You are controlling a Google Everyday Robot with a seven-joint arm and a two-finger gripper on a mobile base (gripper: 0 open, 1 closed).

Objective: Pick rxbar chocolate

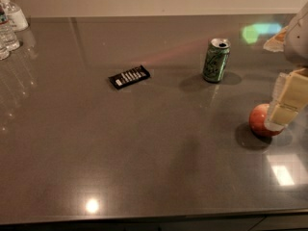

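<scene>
Claw overlaps apple at right; rxbar chocolate slants lower-left to upper-right.

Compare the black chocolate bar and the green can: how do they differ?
The rxbar chocolate is black and lies flat; the green can stands upright. The bar lies left of the can, farther from the gripper at the right edge. Both rest on the grey table.
</scene>
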